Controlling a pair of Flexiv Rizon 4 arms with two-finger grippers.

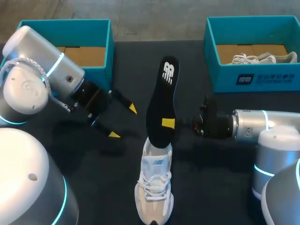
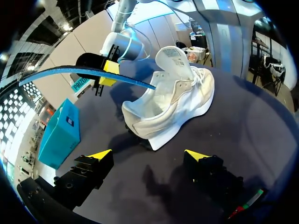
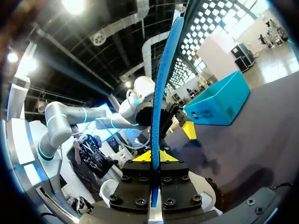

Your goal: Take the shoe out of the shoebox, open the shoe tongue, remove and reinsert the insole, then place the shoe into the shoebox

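at the far left, the left shoebox [image 1: 65,22] is seen with no shoe in the part that shows. beside it, the left end effector [image 1: 123,122] is held wide open over the bench [image 1: 105,187], with nothing in it. in the middle, the shoe [image 1: 154,192] is laid on the bench, out of any box, so the first step is judged done. its tongue [image 2: 175,58] is lifted, so that step looks done too. the insole [image 1: 161,93] is pinched by the right end effector [image 1: 169,123], which is closed on it, and one end is at the shoe's mouth. whether it is coming out or going back in cannot be told. boxing the shoe is left to do. at the far right, a second shoe [image 1: 262,58] is seen in the right shoebox [image 1: 253,80].
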